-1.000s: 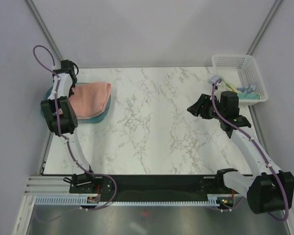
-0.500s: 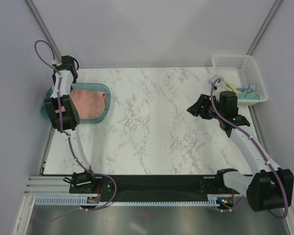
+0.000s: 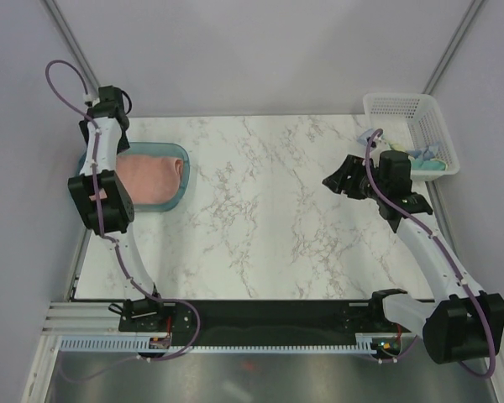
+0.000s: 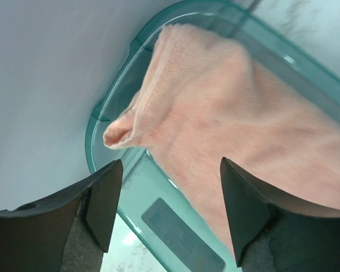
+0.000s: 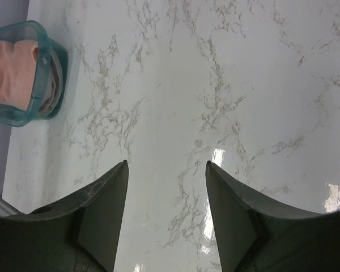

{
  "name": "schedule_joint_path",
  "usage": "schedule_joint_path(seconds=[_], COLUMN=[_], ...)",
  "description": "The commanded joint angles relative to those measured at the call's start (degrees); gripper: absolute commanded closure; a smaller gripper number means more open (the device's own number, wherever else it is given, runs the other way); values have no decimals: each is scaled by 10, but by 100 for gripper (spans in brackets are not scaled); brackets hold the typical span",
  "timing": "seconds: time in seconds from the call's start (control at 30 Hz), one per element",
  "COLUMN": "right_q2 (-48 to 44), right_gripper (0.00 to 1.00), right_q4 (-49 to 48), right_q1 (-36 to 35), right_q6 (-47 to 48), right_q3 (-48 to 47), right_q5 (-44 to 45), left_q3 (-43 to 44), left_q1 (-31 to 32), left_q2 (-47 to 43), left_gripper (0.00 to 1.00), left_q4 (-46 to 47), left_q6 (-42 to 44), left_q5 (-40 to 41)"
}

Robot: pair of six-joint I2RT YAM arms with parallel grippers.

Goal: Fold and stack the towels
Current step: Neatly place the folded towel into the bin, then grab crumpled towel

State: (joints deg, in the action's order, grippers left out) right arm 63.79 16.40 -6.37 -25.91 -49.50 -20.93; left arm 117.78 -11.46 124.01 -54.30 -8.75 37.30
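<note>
A folded salmon-pink towel [image 3: 151, 176] lies inside the translucent teal tray [image 3: 185, 168] at the table's far left. In the left wrist view the same towel [image 4: 232, 113] fills most of the tray [image 4: 158, 215]. One corner is bunched near the rim. My left gripper [image 4: 171, 164] hangs open above the tray's far left end with nothing between its fingers. My right gripper [image 3: 339, 180] is open and empty above bare marble on the right. More towels, pale yellow and teal [image 3: 427, 161] and light blue [image 3: 370, 135], lie bunched in the white mesh basket [image 3: 395, 99].
The basket stands at the table's far right corner, partly over the edge. The tray sits close to the left wall. From the right wrist, the tray [image 5: 52, 62] and pink towel [image 5: 11, 73] show far off across the marble tabletop [image 3: 260, 218].
My left gripper has opened, and the pink towel now lies flat in the tray. The left wrist has lifted back toward the far left corner. The right arm barely shifted.
</note>
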Motion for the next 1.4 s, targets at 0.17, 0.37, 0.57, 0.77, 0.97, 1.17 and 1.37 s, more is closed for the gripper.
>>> schedule_joint_path(seconds=[0.17,0.37,0.57,0.77,0.97,1.17,1.37], right_q2=[-2,85,218,355,444,437,514], right_gripper=[35,33,31,31,31,34,35], right_q4=[5,75,99,113,151,135,132], right_q1=[0,6,58,118,144,198,210], right_q6=[-40,16,54,103,144,141,161], right_q3=[-95,-248,-379,-478,-523,-490,-519], right_q5=[93,326,436,392,262,244,251], left_q3=[-66,-153,-265,-429,-483,-478,-476], left_q1=[143,285,365,392,392,392,392], left_q2=[-157,-252,-361,-479,-512,-501,-486], left_gripper=[6,0,0,0,0,0,0], left_q4=[14,95,172,266,281,282,278], left_q6=[-42,-34,-43,-56,-42,-53,-56], left_q5=[-223,-364,-503,-567,-558,-587,-599])
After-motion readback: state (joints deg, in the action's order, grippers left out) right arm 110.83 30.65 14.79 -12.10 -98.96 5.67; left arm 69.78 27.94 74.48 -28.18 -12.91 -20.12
